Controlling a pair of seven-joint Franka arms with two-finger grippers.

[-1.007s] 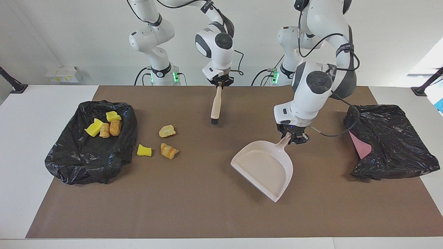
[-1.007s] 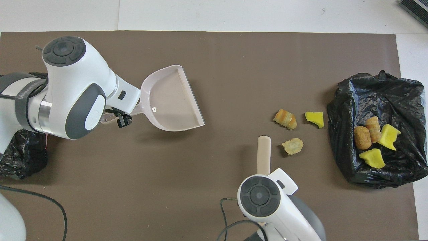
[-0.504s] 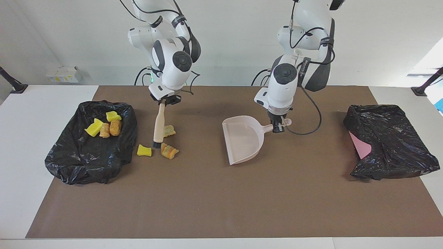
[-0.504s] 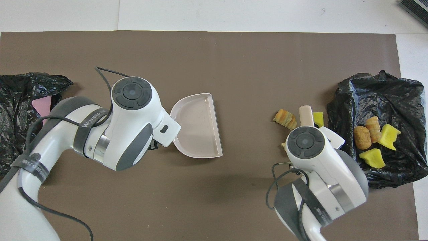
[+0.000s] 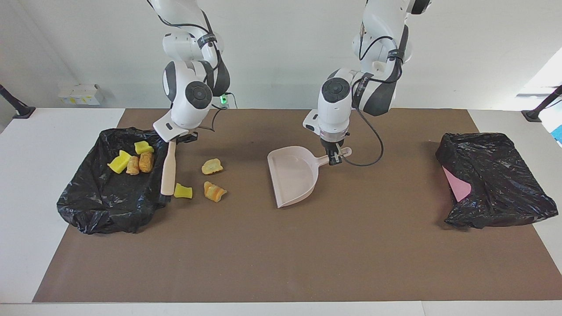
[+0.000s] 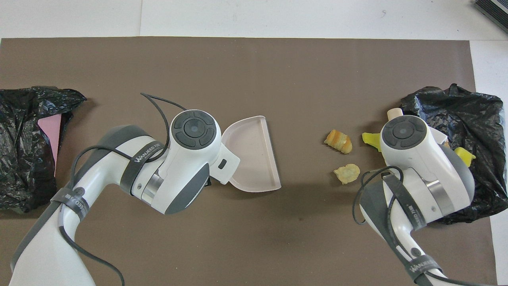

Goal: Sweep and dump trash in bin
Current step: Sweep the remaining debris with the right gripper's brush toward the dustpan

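A wide brown mat [image 5: 281, 263] covers most of the white counter [image 5: 26, 184]. At the left arm's end lies a crumpled black plastic bag [image 5: 496, 180] with a pink sheet showing at its edge. At the right arm's end a second black plastic bag [image 5: 105, 197] lies spread open, and four pieces of the trash sit on it: two bright yellow foam chunks and two tan-orange bread-like pieces [image 5: 131, 160].

Near the middle of the mat is the pale pink plastic dustpan [image 5: 292, 175], its open lip turned toward the right arm's end. The left end effector [image 5: 333, 157] is clamped on its handle.

The right end effector [image 5: 178, 139] is closed around the top of a light wooden-handled brush [image 5: 168, 169], which hangs down at the edge of the open bag with its bristles beside a loose yellow foam chunk [image 5: 183, 191].

Between that chunk and the dustpan two more loose pieces lie on the mat: a striped orange bread-like piece [image 5: 214, 192] and, nearer the robots, a pale tan piece [image 5: 212, 166].
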